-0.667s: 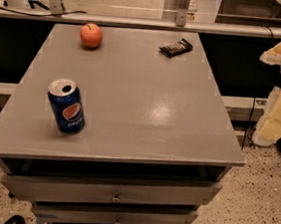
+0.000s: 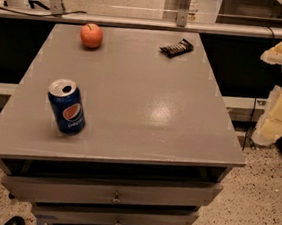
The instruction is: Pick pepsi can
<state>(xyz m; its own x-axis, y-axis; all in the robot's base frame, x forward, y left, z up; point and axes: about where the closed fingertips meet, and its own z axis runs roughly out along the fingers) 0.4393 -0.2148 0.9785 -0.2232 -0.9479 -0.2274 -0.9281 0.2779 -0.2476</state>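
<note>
1. Nothing on the counter (image 2: 149, 85) has shifted since the earlier frame: the pepsi can (image 2: 67, 108), the apple (image 2: 91, 35) and the snack bar (image 2: 177, 48) lie where they did, and the pale arm at the right edge looks unchanged too
2. I judge the task to be at its very start, with the reach not begun. The tool (image 2: 276, 118) hangs among the pale arm parts beyond the counter's right side, off the surface and well apart from the can
3. The tool is fully open
4. The pepsi can stands upright near the counter's front left corner, silver top up, with bare surface all round it. The apple sits at the far left and the snack bar at the far right, both well apart from it
5. The next move probably calls for carrying the tool across the whole counter to the left, coming down level with the can's body and closing round its sides without tipping it. Nothing stands in that path
6. White lettering down the can reads "pepsi", under a round red, white and blue logo. Any print on the snack bar's dark wrapper is too small to read
</note>
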